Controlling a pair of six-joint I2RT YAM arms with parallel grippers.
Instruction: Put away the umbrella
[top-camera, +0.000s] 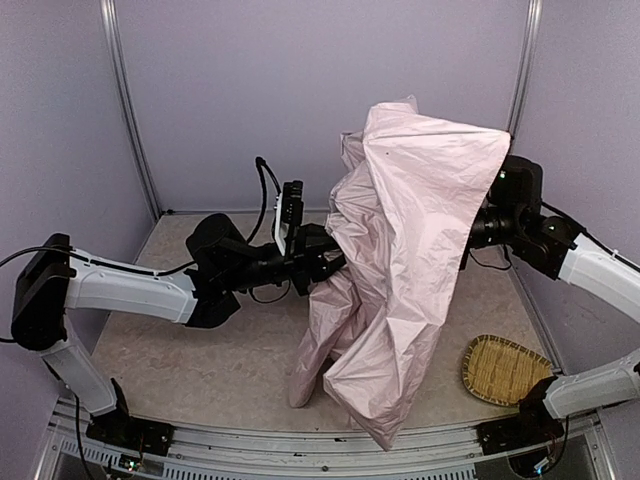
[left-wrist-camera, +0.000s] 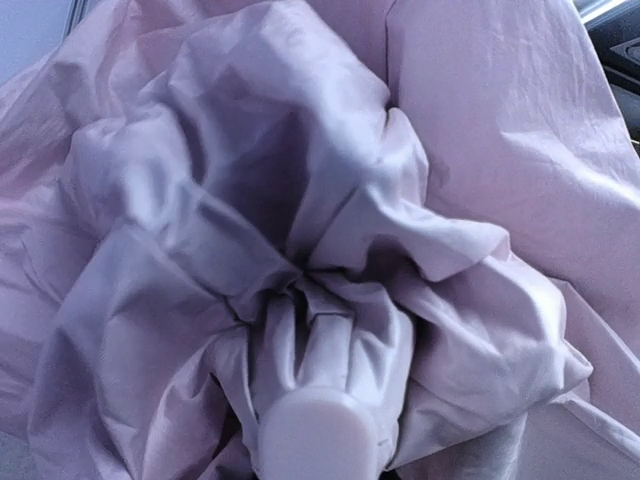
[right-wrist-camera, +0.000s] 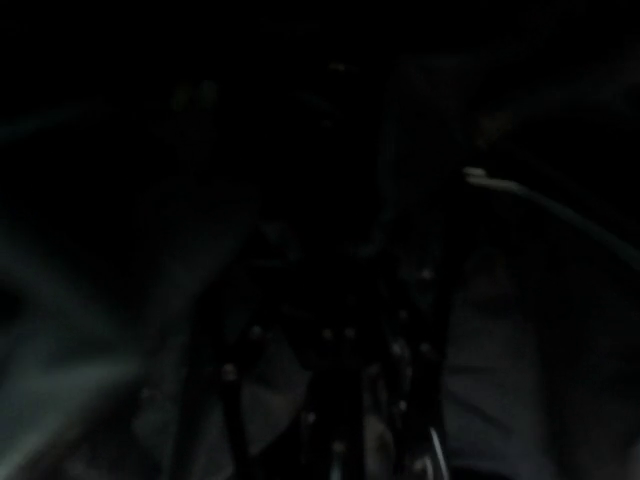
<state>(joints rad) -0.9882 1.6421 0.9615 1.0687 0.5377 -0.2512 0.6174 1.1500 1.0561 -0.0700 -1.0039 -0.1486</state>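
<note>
The umbrella (top-camera: 400, 250) hangs half collapsed between my arms, pale pink fabric draping down to the table. My left gripper (top-camera: 325, 265) presses into its left side. In the left wrist view crumpled fabric (left-wrist-camera: 300, 200) fills the frame and a small pale pink knob (left-wrist-camera: 318, 440) sits right at the jaws; my fingers are covered by cloth. My right arm (top-camera: 510, 200) reaches under the canopy from the right, and its gripper is hidden there. The right wrist view is almost black, showing only faint metal ribs (right-wrist-camera: 330, 380).
A woven bamboo tray (top-camera: 503, 368) lies at the front right of the table (top-camera: 180, 350). Purple walls enclose the back and sides. The fabric's lower folds touch the table near the front edge (top-camera: 370, 420).
</note>
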